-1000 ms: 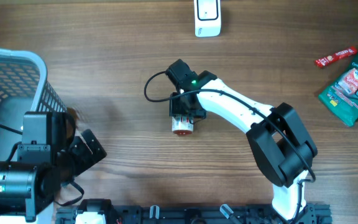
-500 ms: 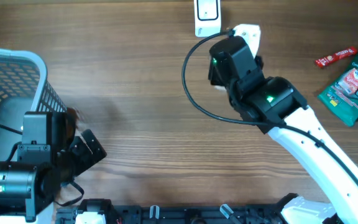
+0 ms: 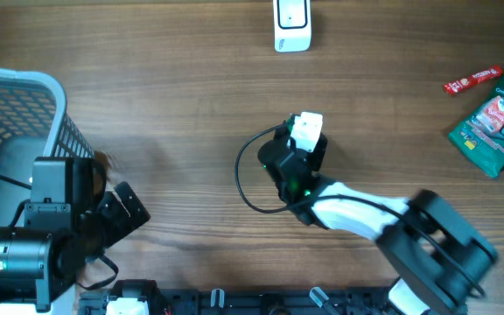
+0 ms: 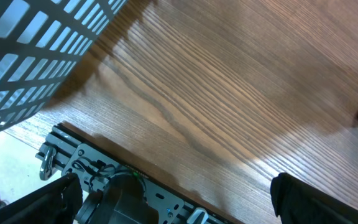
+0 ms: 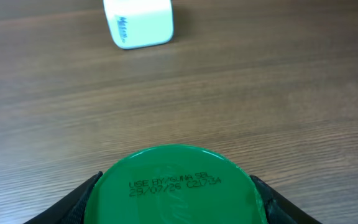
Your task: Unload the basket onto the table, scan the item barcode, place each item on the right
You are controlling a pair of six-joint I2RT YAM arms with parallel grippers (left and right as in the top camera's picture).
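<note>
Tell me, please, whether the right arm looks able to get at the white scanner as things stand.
Probably yes. The right gripper, shut on the green-lidded container, points towards the white scanner. Only bare table shows between them, so nothing seems to stand in the way.

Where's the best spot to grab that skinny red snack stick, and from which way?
Grab the red snack stick across its thin middle, coming straight down from above. It lies flat on the table, long and narrow, so a pinch across its width should fit. Keep away from the end beside the green bag, which sits close.
</note>
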